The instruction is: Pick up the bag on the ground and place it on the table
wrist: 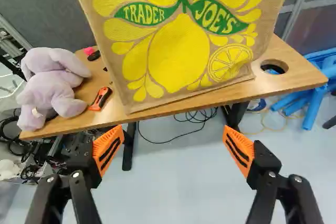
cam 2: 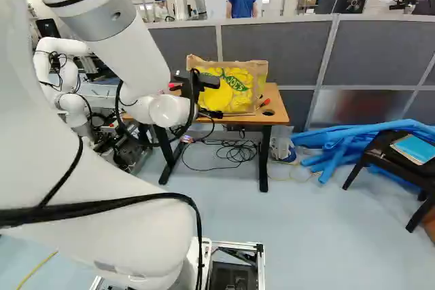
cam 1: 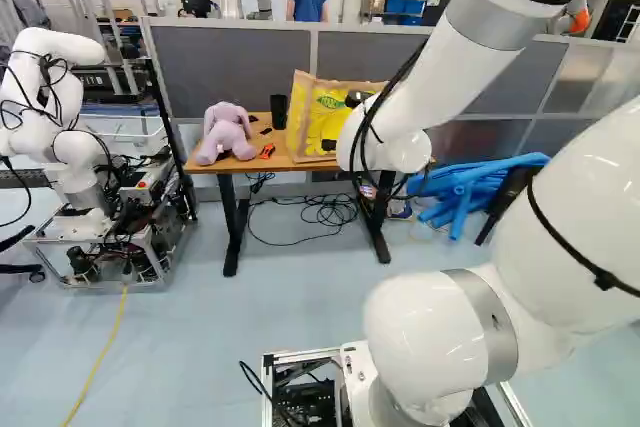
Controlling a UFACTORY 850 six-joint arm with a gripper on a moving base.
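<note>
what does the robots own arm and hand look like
The arm is white and rounded, with grey bands, thin black rings and black cables along it. The hand is black, with two fingers; their orange pads bear dark stripes.

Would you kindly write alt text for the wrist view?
A tan, lemon-printed bag stands on a wooden table, ahead of the open, empty gripper; beside the bag are a lilac plush toy and an orange tool.

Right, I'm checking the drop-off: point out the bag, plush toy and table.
Bag [wrist: 177,53]: wrist view, big lemon on its front.
Plush toy [wrist: 48,90]: wrist view, its body.
Table [wrist: 299,76]: wrist view, wood beside the hole.
</note>
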